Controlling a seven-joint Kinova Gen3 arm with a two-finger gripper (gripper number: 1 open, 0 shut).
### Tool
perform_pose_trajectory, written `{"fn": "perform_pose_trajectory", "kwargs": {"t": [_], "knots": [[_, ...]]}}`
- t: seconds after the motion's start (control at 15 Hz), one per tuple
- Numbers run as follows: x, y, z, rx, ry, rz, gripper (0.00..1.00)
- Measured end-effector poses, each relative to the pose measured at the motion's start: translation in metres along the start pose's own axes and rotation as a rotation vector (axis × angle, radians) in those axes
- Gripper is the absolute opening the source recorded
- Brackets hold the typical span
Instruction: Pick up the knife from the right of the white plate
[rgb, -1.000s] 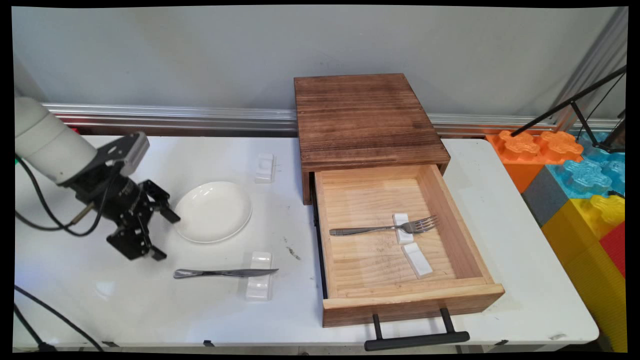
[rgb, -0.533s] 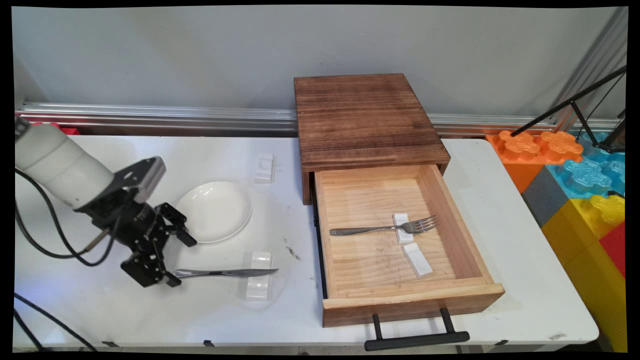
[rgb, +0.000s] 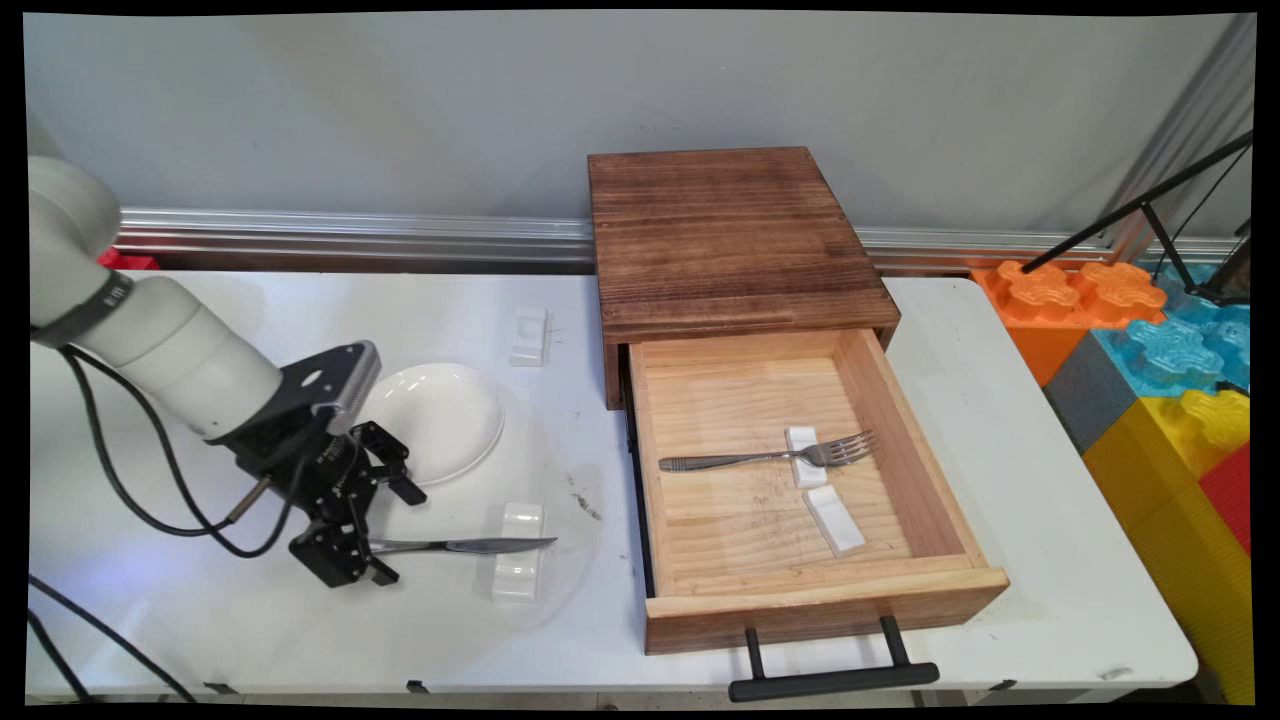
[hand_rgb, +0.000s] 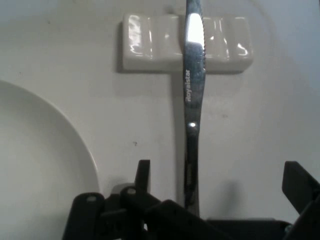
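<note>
A steel table knife (rgb: 460, 545) (hand_rgb: 192, 115) lies on the white table, its blade propped on a white ceramic rest (rgb: 519, 552) (hand_rgb: 186, 42). My gripper (rgb: 394, 534) (hand_rgb: 220, 182) is open and low over the knife's handle end, one finger on each side of the handle. In the hand view the handle runs up between the two fingers (hand_rgb: 143, 176), and it does not look gripped. A white plate (rgb: 432, 422) (hand_rgb: 40, 165) sits just beyond the gripper, close to the far finger.
A second white rest (rgb: 529, 335) lies behind the plate. An open wooden drawer (rgb: 960, 530) under a dark wooden box (rgb: 730, 240) holds a fork (rgb: 770, 457) on a rest and another rest (rgb: 834, 520). Coloured foam blocks (rgb: 1160, 380) stand at the right.
The arm has swung right and toward the table's near side, from beside the plate's left edge down to the knife's handle. The gripper stays open. Nothing else has moved.
</note>
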Motion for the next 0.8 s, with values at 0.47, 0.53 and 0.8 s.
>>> {"fn": "perform_pose_trajectory", "kwargs": {"t": [0.47,0.53,0.8], "knots": [[0.015,-0.004,0.017,0.020,-0.019,0.031,1.00],[0.017,-0.004,0.019,0.023,-0.021,0.034,1.00],[0.025,-0.003,0.028,0.038,-0.040,0.043,1.00]]}}
